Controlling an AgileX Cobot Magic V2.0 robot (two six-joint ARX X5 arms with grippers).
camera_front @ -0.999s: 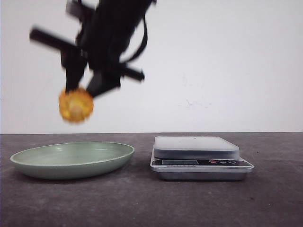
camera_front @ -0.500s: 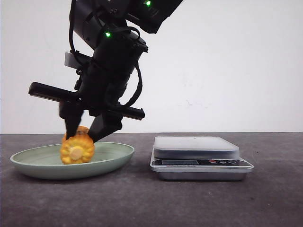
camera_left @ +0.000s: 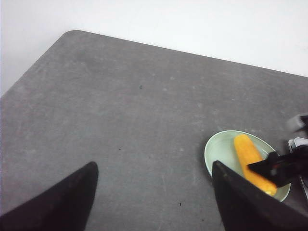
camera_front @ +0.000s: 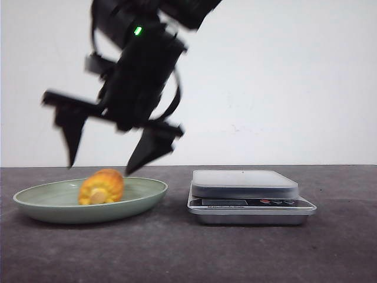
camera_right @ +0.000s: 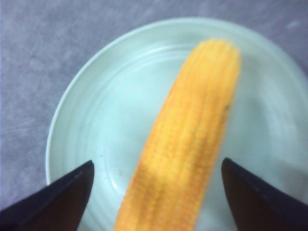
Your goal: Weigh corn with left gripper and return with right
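The corn (camera_front: 101,187) lies on its side in the pale green plate (camera_front: 35,203), its paler cut end toward the camera. My right gripper (camera_front: 100,165) hangs open just above it, the fingers spread on either side and not touching it. In the right wrist view the corn (camera_right: 192,144) runs lengthwise between the open fingertips (camera_right: 72,187) over the plate (camera_right: 96,110). My left gripper (camera_left: 153,166) is open and empty, high over bare table; from there the plate (camera_left: 219,149) and the corn (camera_left: 248,156) show far off. The left gripper is not in the front view.
A silver kitchen scale (camera_front: 244,187) with nothing on its platform stands to the right of the plate. The table (camera_front: 188,253) is dark grey, with a white wall behind it. Part of the right arm (camera_left: 281,166) shows beside the plate in the left wrist view.
The right gripper brought the corn down into the plate, opened, let it go and rose a little. The corn now lies in the plate.
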